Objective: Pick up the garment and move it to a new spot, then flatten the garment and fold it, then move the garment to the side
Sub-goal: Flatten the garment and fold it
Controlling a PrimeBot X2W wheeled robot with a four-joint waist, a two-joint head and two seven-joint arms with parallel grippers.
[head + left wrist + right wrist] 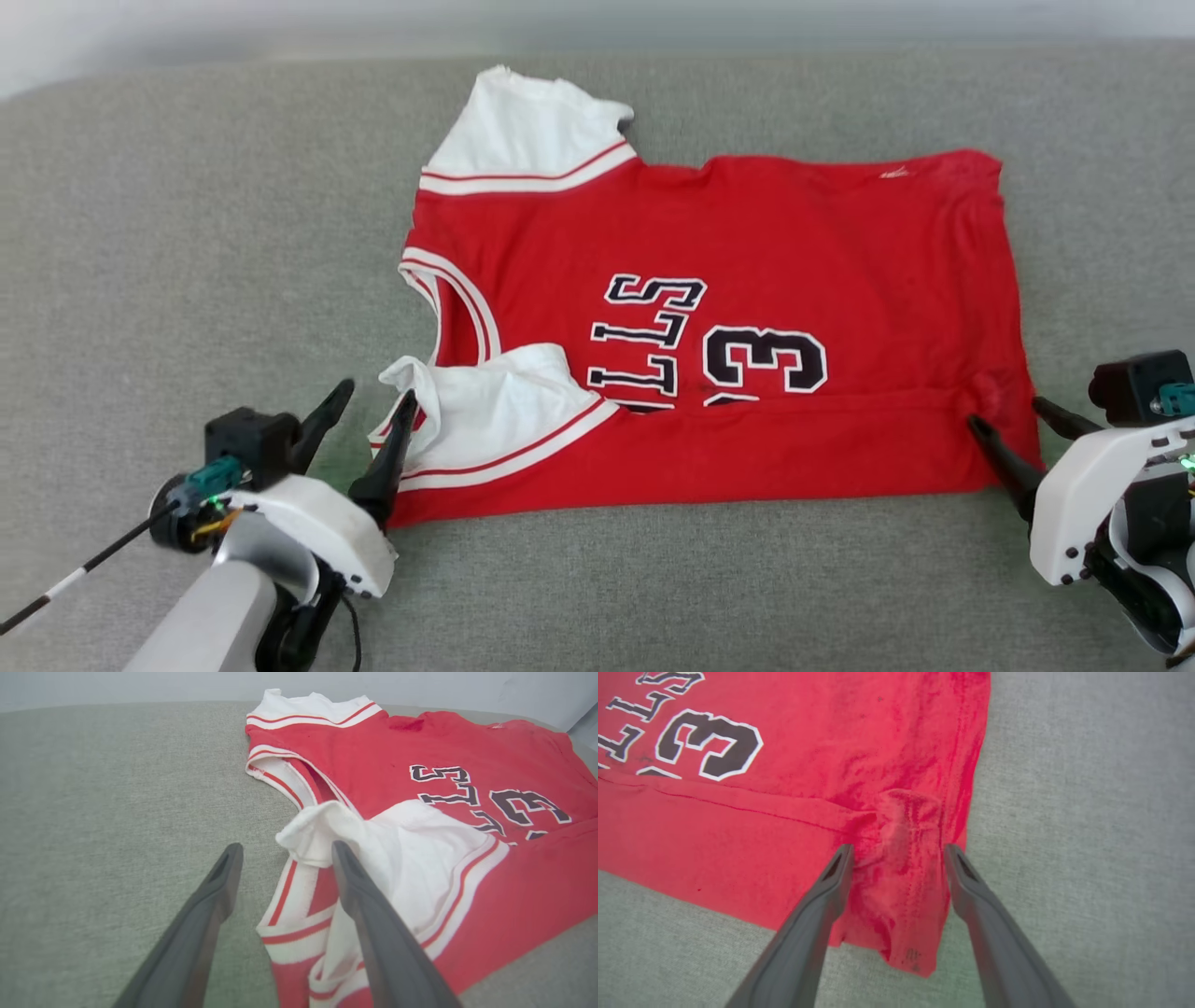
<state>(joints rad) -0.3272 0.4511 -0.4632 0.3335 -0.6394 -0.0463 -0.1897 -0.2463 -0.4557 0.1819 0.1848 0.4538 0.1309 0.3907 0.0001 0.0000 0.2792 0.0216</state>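
lettering partly covered, tucked under garment fold

garment on fabric surface between left gripper and right gripper

The jersey is showing plain red across the middle of the frame. Its sleeves, at upper centre and lower left, are showing white, each edged by a white band carrying a thin red stripe. The neckline is wearing the same red-and-white striping. The lettering and number are reading black with white outlines. The cushion is showing a grey-green woven fleck. The left gripper and right gripper are showing dark grey fingers, white shells, black blocks with teal plugs, and small green lights.
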